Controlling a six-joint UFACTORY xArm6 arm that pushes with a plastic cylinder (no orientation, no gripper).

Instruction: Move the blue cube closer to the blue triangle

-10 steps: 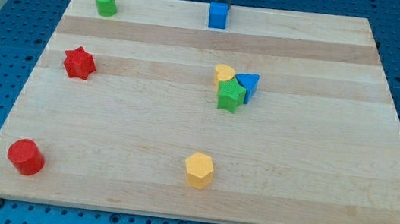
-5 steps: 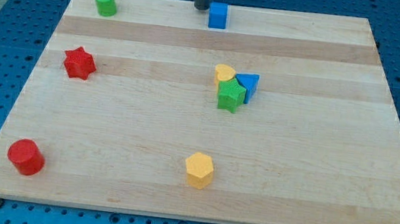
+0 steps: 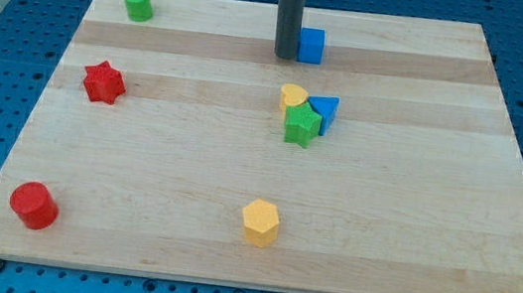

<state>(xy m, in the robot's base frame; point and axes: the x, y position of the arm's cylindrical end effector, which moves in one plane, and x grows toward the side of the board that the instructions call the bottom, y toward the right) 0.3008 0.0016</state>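
Note:
The blue cube [image 3: 311,46] sits near the view's top, a little right of centre. My tip [image 3: 284,55] stands right against the cube's left side. The blue triangle [image 3: 325,111] lies below the cube, packed with a green star [image 3: 301,125] and a yellow heart-like block [image 3: 294,95]. A short gap of bare board separates the cube from that cluster.
A green cylinder [image 3: 139,3] sits at the top left. A red star [image 3: 103,82] lies at the left. A red cylinder [image 3: 33,205] is at the bottom left. A yellow hexagon [image 3: 260,222] lies at the bottom centre.
My tip went from behind the cube to its left side, then came down the view and right. The blue cube slid right and a little down, toward the blue triangle.

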